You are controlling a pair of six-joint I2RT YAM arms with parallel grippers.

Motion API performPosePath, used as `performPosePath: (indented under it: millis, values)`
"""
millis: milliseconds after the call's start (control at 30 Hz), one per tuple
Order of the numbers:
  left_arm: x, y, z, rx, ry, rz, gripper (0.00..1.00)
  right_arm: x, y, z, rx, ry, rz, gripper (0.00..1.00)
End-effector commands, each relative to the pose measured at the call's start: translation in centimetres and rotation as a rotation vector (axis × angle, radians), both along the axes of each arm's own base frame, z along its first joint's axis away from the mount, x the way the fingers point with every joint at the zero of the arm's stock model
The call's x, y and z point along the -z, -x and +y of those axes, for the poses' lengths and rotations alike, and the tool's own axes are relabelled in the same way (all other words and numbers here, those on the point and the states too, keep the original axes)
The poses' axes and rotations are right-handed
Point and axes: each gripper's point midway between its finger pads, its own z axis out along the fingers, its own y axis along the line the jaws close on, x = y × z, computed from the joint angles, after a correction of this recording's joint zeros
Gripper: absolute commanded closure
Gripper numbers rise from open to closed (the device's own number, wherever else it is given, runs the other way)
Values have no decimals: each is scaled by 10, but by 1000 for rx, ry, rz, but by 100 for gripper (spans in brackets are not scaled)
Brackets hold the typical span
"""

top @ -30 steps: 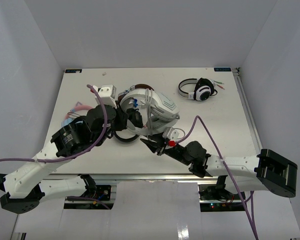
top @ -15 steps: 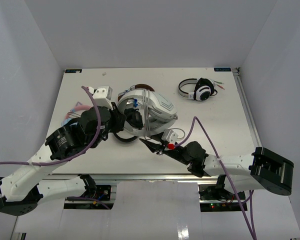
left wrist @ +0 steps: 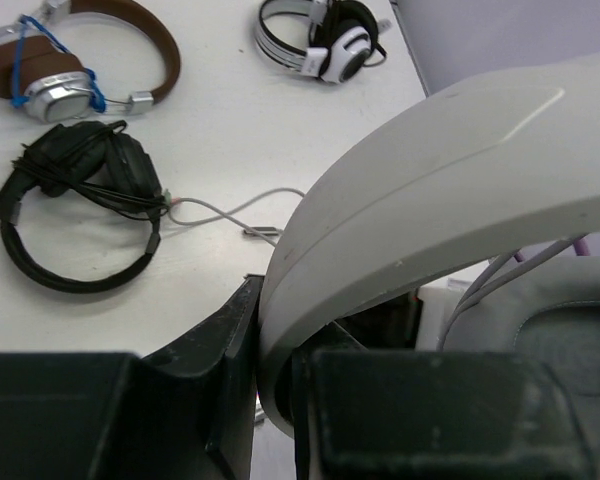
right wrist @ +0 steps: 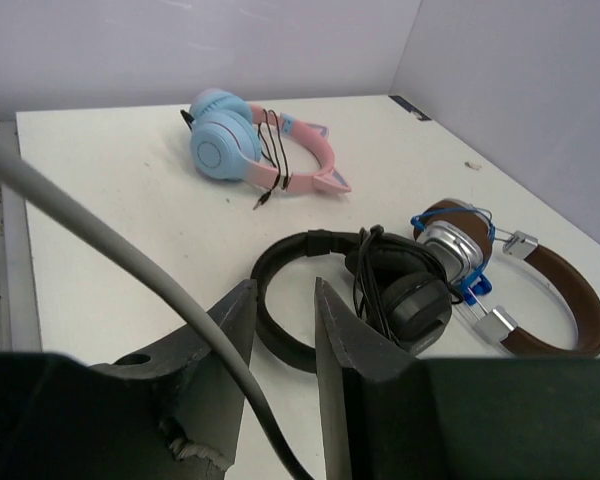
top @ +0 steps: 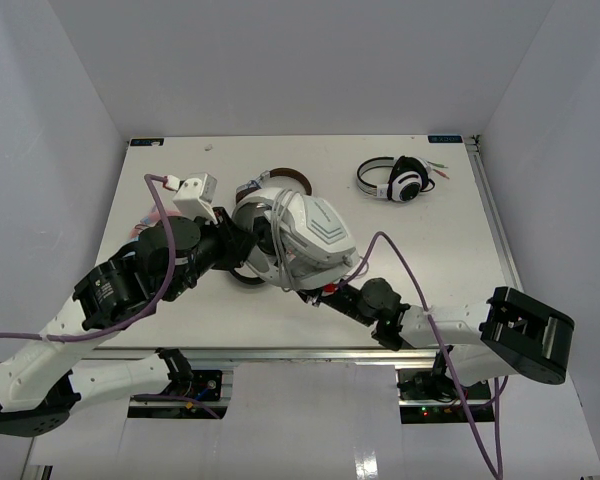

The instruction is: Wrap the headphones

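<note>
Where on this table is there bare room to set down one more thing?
Bare: the right part of the table, from the small white pair down to the right arm; also the far strip between it and the brown pair. Crowded: centre and left, around the headphones.

White table (top: 460,250) with black headphones (left wrist: 90,170), brown headphones (left wrist: 50,75), cat-ear headphones (right wrist: 230,145)

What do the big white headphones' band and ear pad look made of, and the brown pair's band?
Headphones: band looks like smooth matte white plastic, by its even sheen and moulded crease; ear pad grey with a seam line, probably leatherette. Brown pair: band looks like leather or imitation; cups shiny silver, perhaps metal.
</note>
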Motion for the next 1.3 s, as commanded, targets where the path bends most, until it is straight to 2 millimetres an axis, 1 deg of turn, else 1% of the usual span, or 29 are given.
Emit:
performPosePath:
  millis: [0, 100, 200, 233, 300, 367, 400, 500, 567, 600, 667, 733, 767, 833, 867, 933, 1033, 1133, 1267]
  values:
    - [-36, 14, -11, 83, 146, -32, 100, -13, -9, 1, 27, -47, -17, 64]
    - [-33, 14, -9, 80, 142, -31, 100, -15, -11, 3, 29, -57, -23, 65]
    - [-34, 16, -7, 78, 145, -33, 100, -16, -15, 4, 34, -61, -27, 69]
    - [-35, 17, -6, 80, 146, -35, 100, -17, -16, 4, 36, -64, -28, 72]
    - [-36, 18, -4, 83, 145, -38, 100, -16, -19, 2, 40, -67, -26, 82]
    - [-38, 20, -1, 90, 135, -42, 100, -14, -25, -1, 49, -71, -14, 88]
    - [-43, 22, 1, 97, 136, -51, 100, -12, -30, -6, 58, -78, 1, 90]
    - [-46, 32, -4, 208, 52, -86, 100, -13, -35, -20, 62, -103, 29, 92]
    - [-44, 42, -8, 309, -29, -100, 100, -11, -40, -37, 87, -106, 62, 92]
    - [-41, 48, -8, 358, -80, -94, 100, -14, -40, -43, 92, -110, 81, 92]
    - [-25, 50, -14, 448, -214, -89, 100, -13, -40, -48, 76, -74, 120, 92]
    - [-12, 48, -11, 471, -304, -83, 100, -17, -47, -57, 115, -53, 151, 92]
    - [-7, 46, -6, 463, -342, -78, 100, -25, -50, -65, 153, -62, 154, 92]
    - [-1, 44, -1, 463, -383, -84, 100, -31, -51, -76, 192, -74, 146, 92]
    - [-2, 45, -1, 472, -388, -93, 100, -37, -51, -80, 202, -90, 136, 91]
    - [3, 52, -5, 537, -395, -102, 100, -43, -51, -89, 236, -103, 114, 86]
    - [12, 56, -8, 583, -420, -85, 100, -50, -55, -101, 287, -141, 90, 81]
    - [26, 51, -10, 582, -481, -41, 100, -56, -54, -108, 305, -171, 69, 81]
    - [56, 36, -4, 531, -622, 35, 100, -68, -51, -114, 309, -194, 41, 81]
